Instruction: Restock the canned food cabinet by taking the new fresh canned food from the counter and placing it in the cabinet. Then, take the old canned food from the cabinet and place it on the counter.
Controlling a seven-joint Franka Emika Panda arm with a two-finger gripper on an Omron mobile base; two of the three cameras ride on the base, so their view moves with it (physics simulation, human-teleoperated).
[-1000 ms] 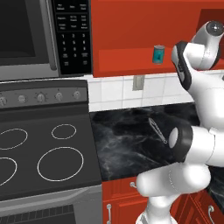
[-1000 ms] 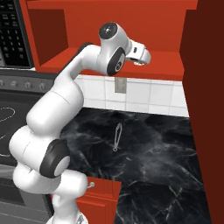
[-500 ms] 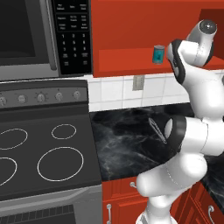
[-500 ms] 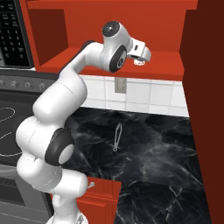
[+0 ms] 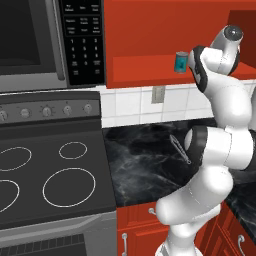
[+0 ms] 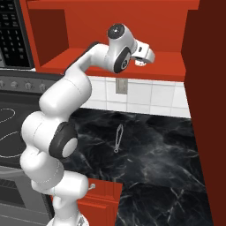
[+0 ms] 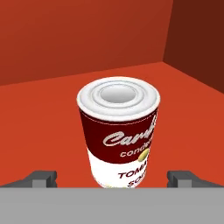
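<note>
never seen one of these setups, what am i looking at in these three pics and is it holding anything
It is a rendered kitchen with a white robot arm on a driving base. Two pictures come from cameras behind the arm, to its left and right. The third looks out from the hand. The arm reaches into a red cabinet. A teal can stands on the cabinet floor. The hand view shows a red-and-white can upright, close ahead of the open pincer, between its two tips; nothing is held. On the black marbled counter lies a slim metal utensil. A stovetop and microwave sit left.
</note>
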